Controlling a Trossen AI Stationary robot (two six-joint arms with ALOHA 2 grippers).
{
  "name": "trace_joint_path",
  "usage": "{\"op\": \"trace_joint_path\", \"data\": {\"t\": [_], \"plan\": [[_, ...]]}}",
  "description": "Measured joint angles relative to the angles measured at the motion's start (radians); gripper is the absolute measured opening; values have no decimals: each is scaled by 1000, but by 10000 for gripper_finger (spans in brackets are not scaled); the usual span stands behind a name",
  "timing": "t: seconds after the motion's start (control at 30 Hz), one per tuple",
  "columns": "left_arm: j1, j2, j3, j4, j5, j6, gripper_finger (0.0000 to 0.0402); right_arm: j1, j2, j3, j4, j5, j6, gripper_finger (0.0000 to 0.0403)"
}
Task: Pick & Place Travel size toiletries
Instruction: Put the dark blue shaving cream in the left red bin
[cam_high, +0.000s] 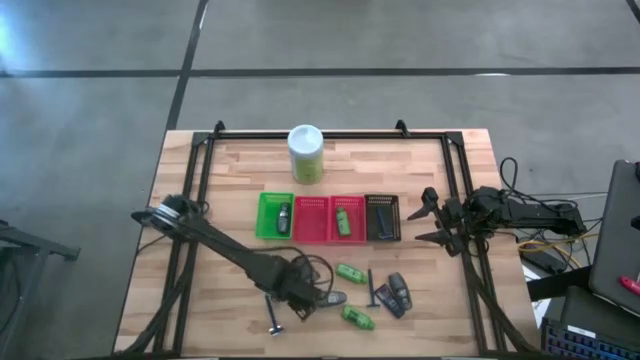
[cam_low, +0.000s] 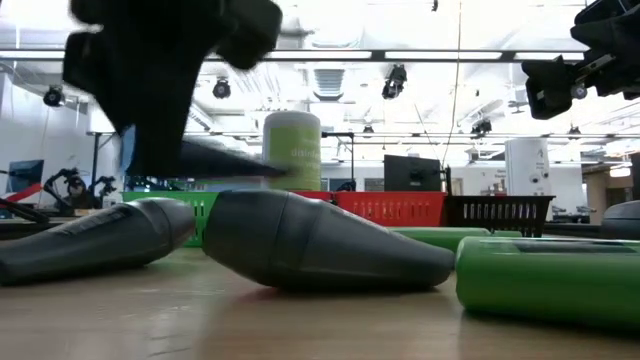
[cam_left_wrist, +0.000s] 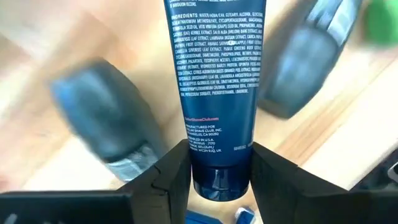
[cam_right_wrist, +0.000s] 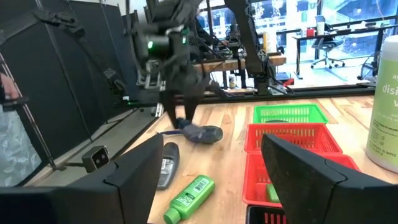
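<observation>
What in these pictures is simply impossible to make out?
- Dark tube between the left gripper's fingers: its top is cut off by the left wrist view's edge.
- Low view: the grip itself, lost in a dark blur.
- White-and-green canister: cropped in the right wrist view.

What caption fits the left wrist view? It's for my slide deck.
Left gripper shut on a dark-blue tube, above the wooden table and grey bottles.
</observation>
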Motion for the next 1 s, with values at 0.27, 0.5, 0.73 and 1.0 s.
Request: {"op": "trace_joint_path", "data": {"t": [0.27, 0.5, 0.73, 1.0], "plan": [[83, -119, 0, -14, -145, -60, 147, 0, -1, 0, 0, 0, 0, 291], [230, -131, 0, 38, -178, -25, 147, 0, -1, 0, 0, 0, 0, 311], [369, -129, -4, 39, -185, 42, 147, 0, -1, 0, 0, 0, 0, 330], [440, -129, -101, 98, -105, 25, 147, 0, 0, 0, 0, 0, 0, 355]]}}
